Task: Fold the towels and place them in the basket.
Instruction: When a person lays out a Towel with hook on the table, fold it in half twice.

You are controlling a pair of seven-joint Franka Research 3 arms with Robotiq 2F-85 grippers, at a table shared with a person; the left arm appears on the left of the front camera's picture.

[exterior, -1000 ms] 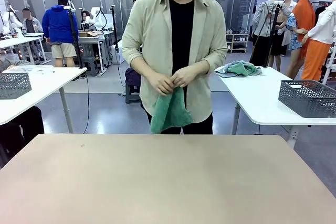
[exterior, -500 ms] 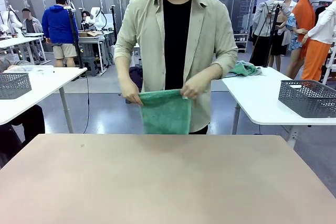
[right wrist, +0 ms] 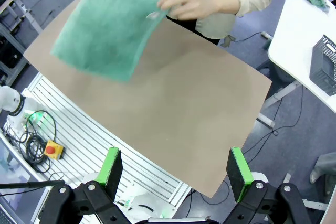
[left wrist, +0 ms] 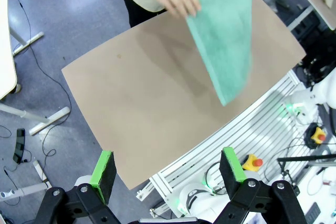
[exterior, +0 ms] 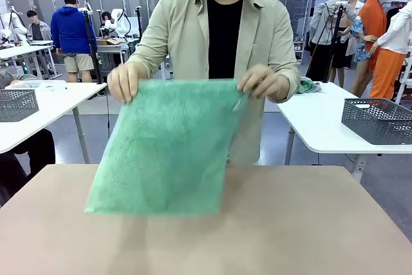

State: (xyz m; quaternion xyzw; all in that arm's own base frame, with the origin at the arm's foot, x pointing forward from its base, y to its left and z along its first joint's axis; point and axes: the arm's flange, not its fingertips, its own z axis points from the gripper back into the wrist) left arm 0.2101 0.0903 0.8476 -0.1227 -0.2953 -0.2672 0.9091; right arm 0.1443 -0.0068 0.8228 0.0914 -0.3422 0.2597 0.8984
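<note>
The left gripper (left wrist: 167,167) is hanging above the desk's (left wrist: 147,103) near edge, jaws spread wide, gripping nothing. The right gripper (right wrist: 175,168) is hanging likewise (fingers apart, touching nothing). One green towel (exterior: 167,146) is hanging spread over the desk's far edge, its lower end swinging toward the near side. The person is pinching its top corners with two hands, one hand (exterior: 125,80) and the other hand (exterior: 262,82). Two baskets are sitting on neighbouring white tables: a lighter grey basket (exterior: 16,104) and a dark basket (exterior: 376,120).

Readable text: none found.
Small pale tag (right wrist: 152,16) at edge of mint green towel (exterior: 167,146), too blurred to read.
</note>
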